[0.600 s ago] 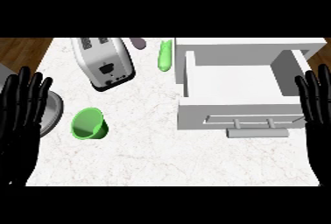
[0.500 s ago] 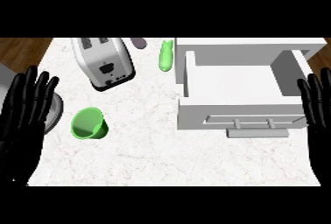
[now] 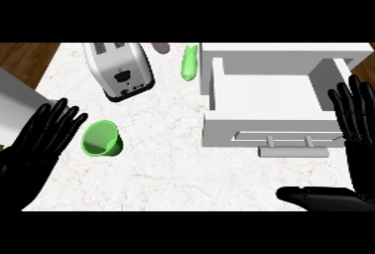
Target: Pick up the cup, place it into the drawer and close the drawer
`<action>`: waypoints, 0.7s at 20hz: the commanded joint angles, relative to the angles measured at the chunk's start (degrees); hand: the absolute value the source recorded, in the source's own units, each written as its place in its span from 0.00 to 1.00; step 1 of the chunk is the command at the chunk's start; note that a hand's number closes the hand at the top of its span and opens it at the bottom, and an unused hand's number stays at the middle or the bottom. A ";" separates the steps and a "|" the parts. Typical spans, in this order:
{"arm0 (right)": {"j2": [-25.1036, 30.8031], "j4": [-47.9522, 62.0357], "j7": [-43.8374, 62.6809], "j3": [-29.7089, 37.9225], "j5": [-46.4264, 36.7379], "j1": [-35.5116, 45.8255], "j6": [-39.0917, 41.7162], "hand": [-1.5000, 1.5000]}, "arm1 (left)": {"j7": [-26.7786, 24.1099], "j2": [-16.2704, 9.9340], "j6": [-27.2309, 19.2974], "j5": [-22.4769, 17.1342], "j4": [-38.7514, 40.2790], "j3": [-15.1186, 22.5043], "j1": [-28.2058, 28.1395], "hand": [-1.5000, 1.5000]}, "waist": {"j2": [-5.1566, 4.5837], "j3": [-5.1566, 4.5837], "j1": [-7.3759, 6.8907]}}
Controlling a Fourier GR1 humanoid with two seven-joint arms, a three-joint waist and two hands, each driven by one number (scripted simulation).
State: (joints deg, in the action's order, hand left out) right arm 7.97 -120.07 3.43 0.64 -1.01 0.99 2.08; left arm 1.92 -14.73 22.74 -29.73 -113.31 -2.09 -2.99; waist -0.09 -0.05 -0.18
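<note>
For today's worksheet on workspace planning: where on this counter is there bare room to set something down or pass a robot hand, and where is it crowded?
Bare counter lies between the green cup and the open drawer, and along the near edge below both. The drawer's inside is bare too. It is crowded at the far edge, where the toaster and a green vegetable lie, and between the left robot hand and the cup.

Bright, even light falls on the counter [image 3: 183, 168], with soft shadows and no glare.

The robot's glossy black left hand [image 3: 40, 136] had long, slim, segmented fingers fanning from a broad palm. Its matching black right hand [image 3: 355, 116] showed the same jointed fingers, with a thick, rounded black thumb [image 3: 319, 197] below.
</note>
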 commanded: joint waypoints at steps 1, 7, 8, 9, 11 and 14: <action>0.02 0.62 -1.19 -0.15 0.08 -0.42 1.07 0.00 | 0.33 -4.26 7.39 -9.32 8.60 -5.77 0.74 0.00 | 0.03 0.02 0.27; 1.54 4.41 -2.12 2.87 0.64 1.79 2.78 0.00 | -4.58 -4.21 14.33 -5.81 20.14 -8.53 1.45 0.00 | 0.05 0.03 0.23; -0.05 6.01 -8.82 1.48 -0.54 -2.76 3.33 0.00 | -3.79 -2.12 9.19 -1.39 20.49 -7.17 4.90 0.00 | 0.04 0.06 0.44; -0.64 2.17 -3.36 0.41 -0.21 -2.16 2.47 0.00 | -6.11 -2.35 11.49 0.35 24.00 -7.82 4.76 0.00 | 0.06 0.03 0.47; -0.13 6.47 -1.85 1.16 -0.82 4.50 1.87 0.00 | -8.08 -2.12 11.96 2.98 24.16 -8.17 2.79 0.00 | 0.02 0.03 0.06; 1.78 8.24 -5.45 4.74 0.88 1.82 4.00 0.00 | -11.14 -1.36 10.14 8.03 29.24 -8.82 4.74 0.00 | 0.02 0.04 0.26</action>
State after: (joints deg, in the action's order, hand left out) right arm 8.55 -114.69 -1.03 2.90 -0.65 1.10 5.29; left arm -5.14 -17.80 33.41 -27.94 -88.70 -10.86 1.63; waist -0.06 -0.02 0.15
